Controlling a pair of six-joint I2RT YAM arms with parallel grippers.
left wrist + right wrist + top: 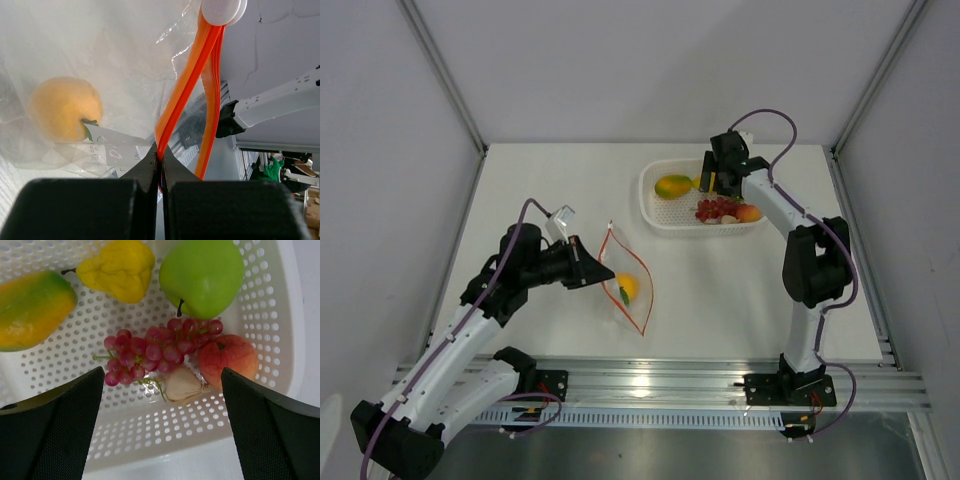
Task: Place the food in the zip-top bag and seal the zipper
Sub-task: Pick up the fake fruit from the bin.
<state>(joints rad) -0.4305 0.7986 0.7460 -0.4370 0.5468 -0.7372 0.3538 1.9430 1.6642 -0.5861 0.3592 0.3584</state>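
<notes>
The clear zip-top bag (625, 285) lies mid-table with its mouth gaping. One yellow-orange fruit (65, 107) sits inside it. My left gripper (161, 155) is shut on one side of the red-orange zipper (187, 75), holding that edge up; a white slider (220, 10) sits at the strip's far end. My right gripper (162, 372) hangs open above the white basket (150, 440), over the grape bunch (155, 350). Also in the basket are a green apple (202, 275), a mango (30, 310), a yellow piece (117, 270), a peach (227, 360) and a pale bulb (182, 384).
The perforated basket (650, 205) stands at the back right of the white table. Metal frame posts rise at the back corners. A rail with both arm bases (650, 385) runs along the near edge.
</notes>
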